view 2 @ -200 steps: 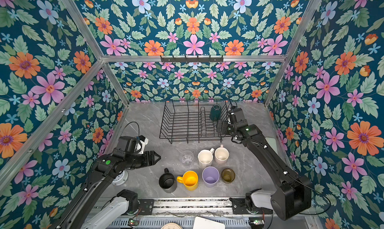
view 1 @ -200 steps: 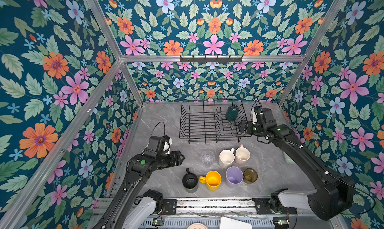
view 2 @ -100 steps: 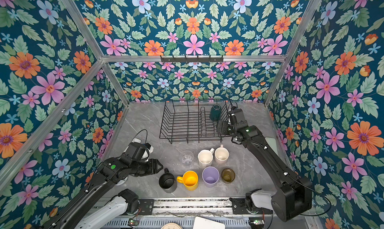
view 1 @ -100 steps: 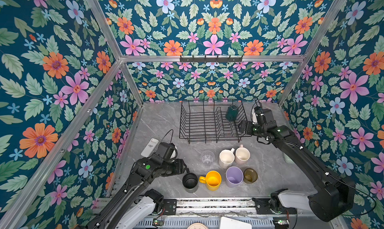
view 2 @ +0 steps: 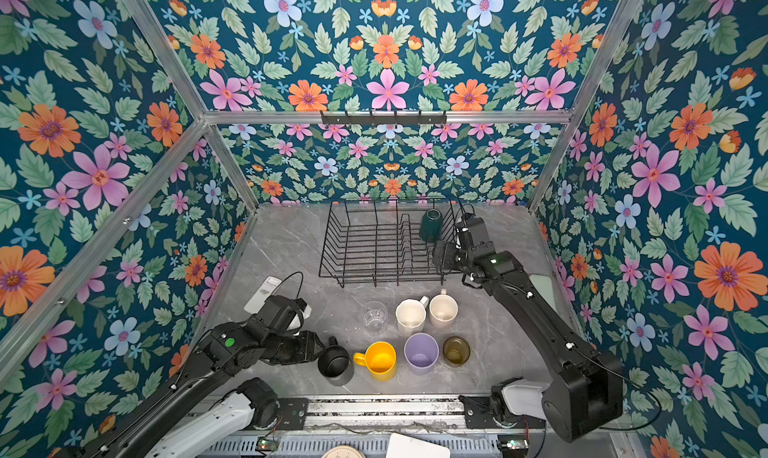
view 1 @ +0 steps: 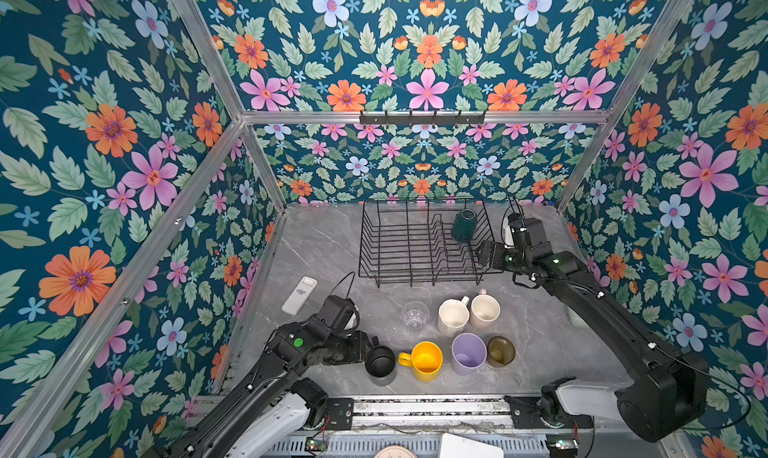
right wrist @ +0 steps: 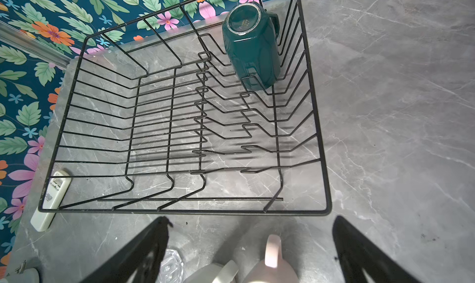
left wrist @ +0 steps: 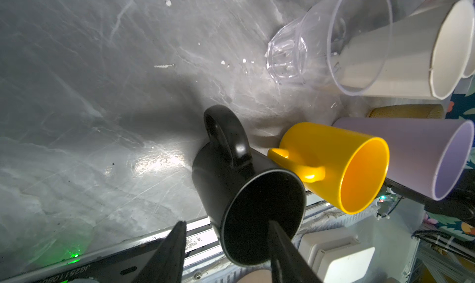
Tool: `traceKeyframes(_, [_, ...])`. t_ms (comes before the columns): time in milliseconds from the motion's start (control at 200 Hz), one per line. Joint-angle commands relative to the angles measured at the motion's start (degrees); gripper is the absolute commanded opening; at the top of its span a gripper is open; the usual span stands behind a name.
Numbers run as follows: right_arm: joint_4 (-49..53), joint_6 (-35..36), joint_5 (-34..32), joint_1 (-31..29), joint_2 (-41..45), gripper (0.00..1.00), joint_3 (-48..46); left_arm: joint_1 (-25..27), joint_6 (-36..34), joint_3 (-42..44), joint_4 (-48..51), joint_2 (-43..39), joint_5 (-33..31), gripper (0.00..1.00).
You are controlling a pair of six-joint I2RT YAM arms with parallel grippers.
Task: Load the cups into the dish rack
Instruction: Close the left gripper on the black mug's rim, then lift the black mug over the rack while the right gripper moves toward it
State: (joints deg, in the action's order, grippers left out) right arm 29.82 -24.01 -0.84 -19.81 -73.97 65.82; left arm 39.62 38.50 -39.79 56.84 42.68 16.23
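Cups: black mug (left wrist: 246,191) upright on bench (view 1: 332,244), L gripper (left wrist: 226,233) jaws closing in on its rim, apparently for a lift to rack (view 1: 419,244), where green mug (right wrist: 253,45) sits inverted; R gripper (right wrist: 250,243) gapes empty.

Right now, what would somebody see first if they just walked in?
Probably the bright flower walls all around. Next, the cluster of cups at the front of the grey table, where the left gripper is right at the edge of the black mug. At the back, one dark green mug sits upside down in the dish rack.
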Motion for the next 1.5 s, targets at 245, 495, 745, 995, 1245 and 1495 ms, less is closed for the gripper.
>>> traceKeyframes(245, [-1.50,-0.89,-0.41,-0.06,0.23,0.99,-0.68,6.15,2.99,1.79,-3.34,2.33,-2.51,0.51])
traceKeyframes(495, [-1.43,-1.02,-0.47,-0.05,0.93,0.99,-0.95,8.87,3.99,2.17,-5.42,6.20,-4.48,0.43])
traceKeyframes(745, [-1.61,-1.04,-0.46,-0.12,1.46,0.99,-1.99,9.43,4.65,2.61,-6.49,8.26,-5.86,0.29])
traceKeyframes(995, [-2.12,-0.75,-0.29,-0.05,1.99,0.99,-2.43,9.60,4.24,2.22,-6.72,9.93,-6.12,0.13])
traceKeyframes(1245, [-2.65,-0.60,0.06,-0.08,2.14,0.99,-2.76,9.65,3.31,-0.93,-1.43,9.58,-9.29,0.00])
traceKeyframes(1495, [-3.28,-0.78,1.54,-0.05,2.08,0.98,-2.56,9.60,1.70,-7.98,6.56,8.83,-16.03,0.00])
